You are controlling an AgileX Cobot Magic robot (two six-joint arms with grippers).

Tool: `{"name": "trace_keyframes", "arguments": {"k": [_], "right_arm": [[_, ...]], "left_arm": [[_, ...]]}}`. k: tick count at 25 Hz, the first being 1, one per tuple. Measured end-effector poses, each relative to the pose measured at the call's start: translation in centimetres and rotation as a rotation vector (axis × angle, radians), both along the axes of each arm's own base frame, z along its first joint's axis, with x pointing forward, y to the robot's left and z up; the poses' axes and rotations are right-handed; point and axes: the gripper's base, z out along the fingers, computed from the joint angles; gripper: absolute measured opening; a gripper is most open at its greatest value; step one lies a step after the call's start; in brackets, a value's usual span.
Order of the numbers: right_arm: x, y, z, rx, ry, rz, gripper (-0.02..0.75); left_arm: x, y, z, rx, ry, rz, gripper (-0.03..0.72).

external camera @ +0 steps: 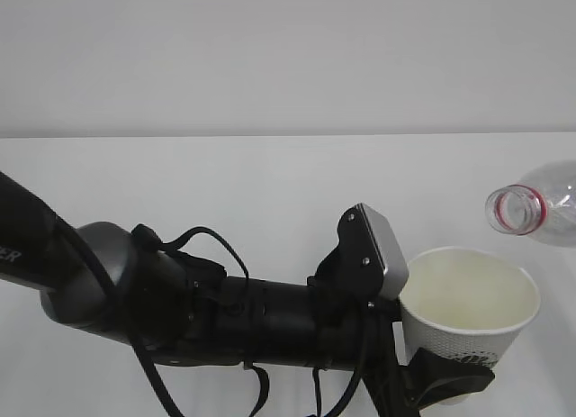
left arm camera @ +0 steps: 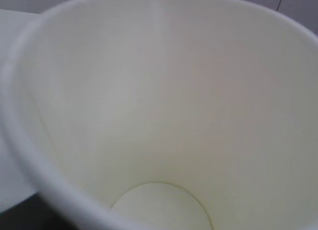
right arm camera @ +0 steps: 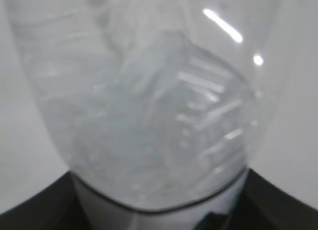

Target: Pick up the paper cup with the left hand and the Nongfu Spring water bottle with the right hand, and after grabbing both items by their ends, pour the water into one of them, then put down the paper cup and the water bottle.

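Jaws of the left hand (external camera: 447,379) are closed around the lower wall of the paper cup (external camera: 470,312), black fingers (external camera: 454,381) pressing the cup near its base at the bottom edge of the exterior view. The cup stands upright in that grip, mouth up, raised off the white worktop (external camera: 225,183), with a bit of its dark printed pattern showing just above the fingers. A grey rectangular block (external camera: 385,251) on the arm sits just left of the cup's rim, and black cables loop along the arm behind it.

From the left wrist view the cup's inside fills the picture: pale, smooth walls narrowing to a round bottom (left arm camera: 161,206); whether any liquid lies there cannot be told.

At the right edge of the exterior view the Nongfu Spring water bottle (external camera: 540,203) is tilted over, its open mouth and red neck ring (external camera: 516,209) pointing left and slightly down, above and to the right of the cup's rim and not touching it. No cap is on the mouth. The right jaws lie outside the exterior view. In the right wrist view the bottle's clear ribbed body (right arm camera: 164,115) fills the frame close up, with dark gripper parts at both lower corners, so the right jaws appear closed on the bottle.
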Motion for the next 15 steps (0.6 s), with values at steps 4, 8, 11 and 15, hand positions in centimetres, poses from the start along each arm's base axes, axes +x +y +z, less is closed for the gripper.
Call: {"name": "trace_keyframes", "arguments": {"k": [4, 8, 11, 15], "right_arm": [[0.00, -0.01, 0.00, -0.015, -0.002, 0.002, 0.466], [0.00, -0.03, 0.00, -0.026, -0.004, 0.002, 0.466], [0.00, -0.03, 0.00, -0.035, -0.005, 0.004, 0.466], [0.03, -0.01, 0.14, -0.046, -0.021, 0.009, 0.466]], "left_arm": [[0.00, 0.00, 0.00, 0.000, 0.000, 0.000, 0.528], [0.00, 0.00, 0.00, 0.000, 0.000, 0.000, 0.528], [0.00, 0.00, 0.00, 0.000, 0.000, 0.000, 0.528], [0.00, 0.00, 0.00, 0.000, 0.000, 0.000, 0.528]]}}
